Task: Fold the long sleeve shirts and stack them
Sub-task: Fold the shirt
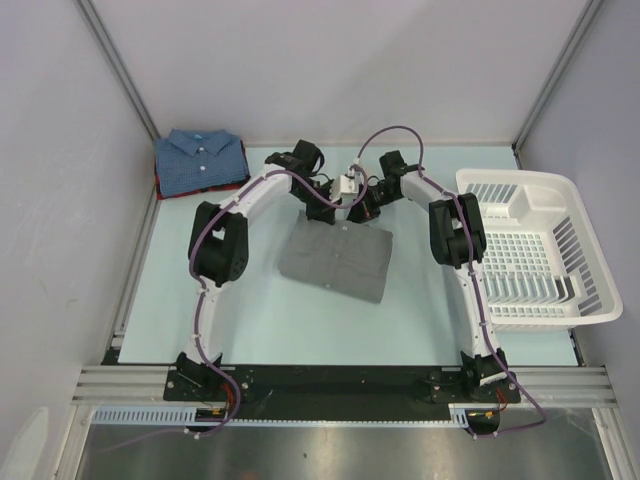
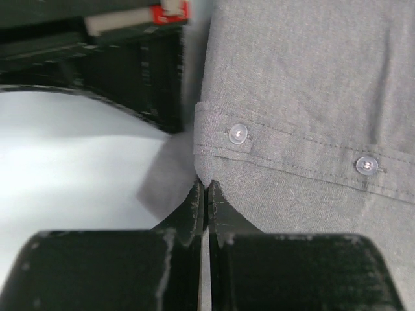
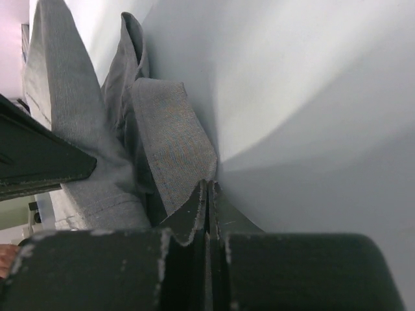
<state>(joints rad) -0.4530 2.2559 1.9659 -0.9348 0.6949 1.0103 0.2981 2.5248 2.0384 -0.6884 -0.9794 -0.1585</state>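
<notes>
left tool (image 2: 206, 192) and right tool (image 3: 209, 192) both pinched shut on the far edge of the folded grey shirt (image 1: 335, 262), mid tabletop (image 1: 250, 310). probably gripped to neaten the fold where it lies.

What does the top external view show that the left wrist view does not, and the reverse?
Only top external: the blue shirt folded on a dark red shirt, and the white basket. Only left wrist: the left gripper shut on the cloth's folded edge. Both: the grey shirt and its buttons.
</notes>
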